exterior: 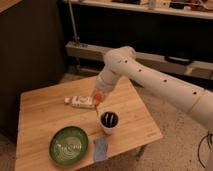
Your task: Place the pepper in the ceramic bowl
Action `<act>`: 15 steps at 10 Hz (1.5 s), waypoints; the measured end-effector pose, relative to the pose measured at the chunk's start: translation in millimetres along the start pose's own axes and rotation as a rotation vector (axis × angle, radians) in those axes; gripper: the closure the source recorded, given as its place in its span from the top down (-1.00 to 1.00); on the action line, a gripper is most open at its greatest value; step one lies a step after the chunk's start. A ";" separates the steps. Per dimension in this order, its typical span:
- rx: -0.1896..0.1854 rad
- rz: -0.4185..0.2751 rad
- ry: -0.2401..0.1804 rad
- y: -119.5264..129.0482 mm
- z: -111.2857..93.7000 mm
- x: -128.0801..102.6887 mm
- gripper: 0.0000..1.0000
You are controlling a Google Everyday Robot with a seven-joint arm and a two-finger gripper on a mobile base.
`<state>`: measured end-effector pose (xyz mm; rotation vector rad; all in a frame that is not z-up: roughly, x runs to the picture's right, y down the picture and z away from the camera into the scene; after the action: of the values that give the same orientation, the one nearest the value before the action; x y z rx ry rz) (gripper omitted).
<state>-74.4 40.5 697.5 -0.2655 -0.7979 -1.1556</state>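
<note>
My gripper (96, 101) hangs over the light wooden plank table (45, 117). Near it, on the camera's side, stands a small white cup with a dark inside (109, 121). Just to its picture-left lies a white tube, possibly a bottle (77, 102). Past the cup, well apart from the gripper, lies a blue folded cloth (101, 149).

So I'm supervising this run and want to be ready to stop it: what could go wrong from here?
The gripper holds the pepper above the table, beside the white cup; a loose grip could drop it there. The ceramic bowl lies further on, so the sweep might clip the cup.
</note>
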 end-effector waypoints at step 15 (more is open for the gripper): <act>-0.066 -0.524 -0.201 -28.5 174.0 -247.9 0.57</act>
<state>-215.8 304.6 645.0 -0.2355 -1.0439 -1.6672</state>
